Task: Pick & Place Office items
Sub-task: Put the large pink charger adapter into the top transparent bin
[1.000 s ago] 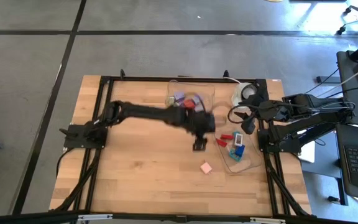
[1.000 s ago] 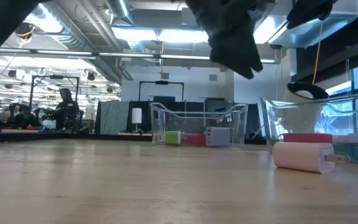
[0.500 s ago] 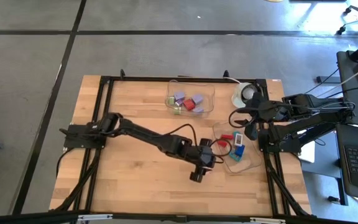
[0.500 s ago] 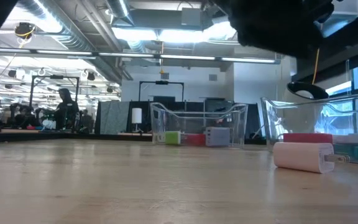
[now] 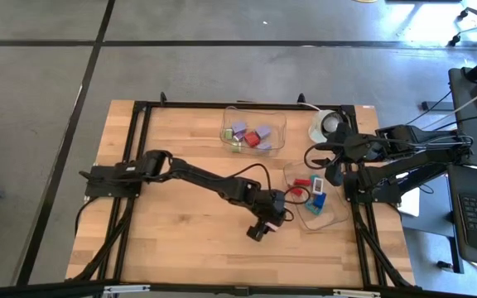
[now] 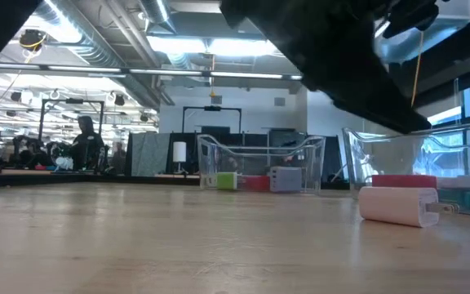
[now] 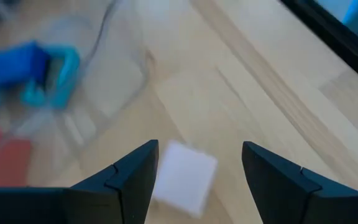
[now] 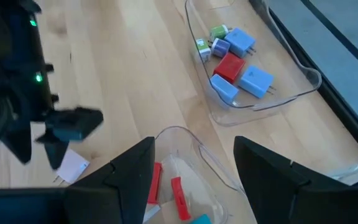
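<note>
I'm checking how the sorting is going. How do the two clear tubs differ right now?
The far tub sits mid-table at the back edge; the near tub sits at the table's right side, under the right gripper.
The far tub holds lavender, red and green blocks; the near tub holds red, white, blue and teal pieces.
The left gripper is open over a pink block lying beside the near tub, well away from the far tub.
Both are clear plastic and partly filled.

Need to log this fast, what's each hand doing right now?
Left hand: open, empty, over the pink charger on the table.
Right hand: open, empty, above the nearer clear tub.
</note>
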Robot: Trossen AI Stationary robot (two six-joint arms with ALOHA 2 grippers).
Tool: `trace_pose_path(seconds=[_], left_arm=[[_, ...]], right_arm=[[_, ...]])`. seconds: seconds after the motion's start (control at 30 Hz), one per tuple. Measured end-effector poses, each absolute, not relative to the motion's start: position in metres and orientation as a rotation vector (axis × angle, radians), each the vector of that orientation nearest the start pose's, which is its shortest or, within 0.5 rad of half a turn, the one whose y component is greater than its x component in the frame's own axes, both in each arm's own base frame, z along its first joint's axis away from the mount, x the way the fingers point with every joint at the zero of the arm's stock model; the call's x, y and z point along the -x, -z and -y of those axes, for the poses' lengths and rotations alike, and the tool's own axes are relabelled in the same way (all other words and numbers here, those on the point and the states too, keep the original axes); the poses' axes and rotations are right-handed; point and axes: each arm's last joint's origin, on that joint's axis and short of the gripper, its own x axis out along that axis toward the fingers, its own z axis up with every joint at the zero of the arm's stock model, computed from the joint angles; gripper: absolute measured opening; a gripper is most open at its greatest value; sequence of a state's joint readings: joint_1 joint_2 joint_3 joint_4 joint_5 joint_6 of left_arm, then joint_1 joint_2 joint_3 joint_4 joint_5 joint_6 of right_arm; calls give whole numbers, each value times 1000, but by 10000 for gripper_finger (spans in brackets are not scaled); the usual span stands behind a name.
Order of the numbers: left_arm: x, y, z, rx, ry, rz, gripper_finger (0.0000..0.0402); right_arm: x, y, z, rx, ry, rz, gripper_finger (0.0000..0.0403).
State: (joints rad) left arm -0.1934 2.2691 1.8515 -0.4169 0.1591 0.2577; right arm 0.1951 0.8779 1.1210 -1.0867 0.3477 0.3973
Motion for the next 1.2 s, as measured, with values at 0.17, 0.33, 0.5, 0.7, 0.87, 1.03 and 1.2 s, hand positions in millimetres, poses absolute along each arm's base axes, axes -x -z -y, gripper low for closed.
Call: trace_pose_path(seconds=[0.17, 0.33, 0.5, 0.7, 0.87, 1.03, 1.2], left_arm=[[-499, -175, 92, -350, 523, -769, 229], [-502, -163, 84, -427, 554, -770, 229], [-504, -147, 78, -393, 614, -786, 229], [-506, -132, 75, -393, 632, -804, 228], [-505, -131, 74, -358, 616, -831, 207], [-504, -131, 77, -313, 592, -851, 189], [-502, -139, 81, -299, 491, -880, 189]], right_arm=[[-140, -352, -17, -159, 311, -774, 221], [-143, -350, -18, -181, 324, -782, 221], [-146, -348, -19, -177, 328, -795, 221], [-149, -347, -19, -175, 332, -809, 221], [-149, -346, -19, -167, 329, -813, 221], [-149, -346, -19, -164, 328, -813, 221], [-149, -346, -19, -155, 323, -815, 221]])
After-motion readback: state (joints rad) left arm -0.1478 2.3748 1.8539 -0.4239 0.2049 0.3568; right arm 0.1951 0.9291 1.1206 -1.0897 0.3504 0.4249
